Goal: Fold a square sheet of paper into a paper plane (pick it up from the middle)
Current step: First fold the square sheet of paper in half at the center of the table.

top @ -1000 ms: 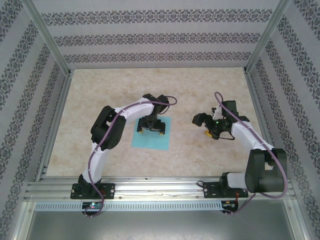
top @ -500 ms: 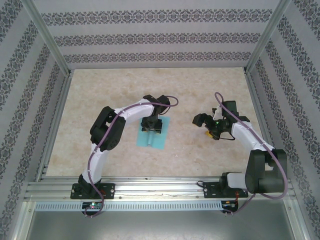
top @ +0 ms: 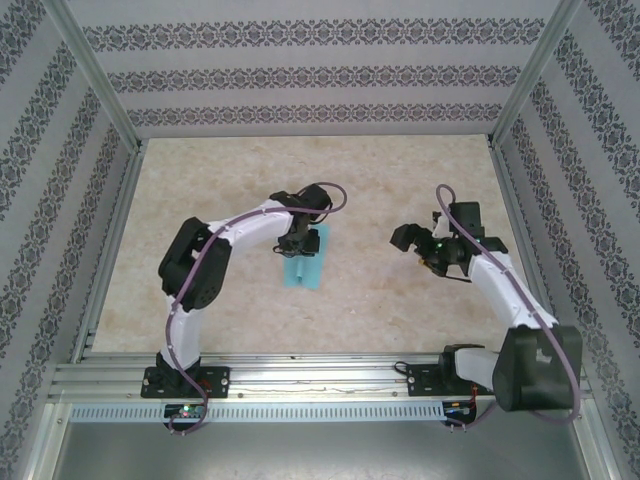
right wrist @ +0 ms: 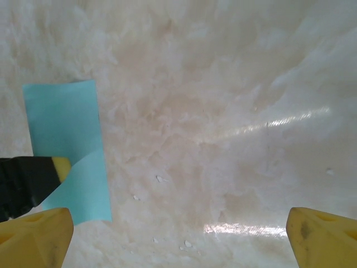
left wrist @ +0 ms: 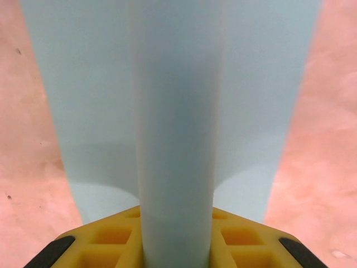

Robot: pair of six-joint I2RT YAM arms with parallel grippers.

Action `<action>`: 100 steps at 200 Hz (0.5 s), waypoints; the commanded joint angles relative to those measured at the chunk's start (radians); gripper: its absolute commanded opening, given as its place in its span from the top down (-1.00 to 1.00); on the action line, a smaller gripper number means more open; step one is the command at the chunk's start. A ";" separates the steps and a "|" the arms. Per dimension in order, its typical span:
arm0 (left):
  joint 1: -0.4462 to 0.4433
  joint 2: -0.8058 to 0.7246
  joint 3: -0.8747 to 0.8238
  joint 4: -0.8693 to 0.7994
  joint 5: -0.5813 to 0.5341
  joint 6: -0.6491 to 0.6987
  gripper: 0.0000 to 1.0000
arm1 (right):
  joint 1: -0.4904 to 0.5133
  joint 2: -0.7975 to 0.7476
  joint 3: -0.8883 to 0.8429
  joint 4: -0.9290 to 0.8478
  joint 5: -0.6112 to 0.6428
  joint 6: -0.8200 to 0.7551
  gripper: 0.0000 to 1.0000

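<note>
Sheet [top: 303, 268] is on the table [top: 400, 180], slightly left of centre, under the left gripper [top: 301, 244]. It isn't flat; it's bunched into a narrow tent. From the top view it reads as a slim turquoise strip.

Left wrist view: a raised fold runs straight up the middle of the frame, and the sheet's sides drop away toward the table on both sides. The fold's near end sits between the two yellow fingers [left wrist: 106, 243], which are drawn in close on either side of it. So the left jaws are mostly closed and pinching the sheet along its middle. Can't tell whether the sheet's outer edges touch the table or hang just off it.

Right gripper [top: 412, 250] is well apart from the sheet, off to the right, above bare table. Right wrist view: its yellow fingertips [right wrist: 321, 231] sit at the bottom corners, spread wide, with nothing between them. That view also catches the sheet at the left edge, partly lifted in a curve, with the left gripper's black-and-yellow finger touching it.
</note>
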 commanded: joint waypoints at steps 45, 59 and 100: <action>0.061 -0.154 -0.215 0.656 0.498 -0.250 0.37 | -0.082 -0.294 -0.123 0.154 0.128 0.083 -0.96; 0.062 -0.149 -0.247 0.787 0.580 -0.324 0.36 | -0.109 -0.328 -0.151 0.217 0.078 0.134 -0.96; 0.066 -0.102 -0.305 0.869 0.633 -0.363 0.28 | -0.188 -0.266 -0.210 0.505 -0.259 0.293 -0.96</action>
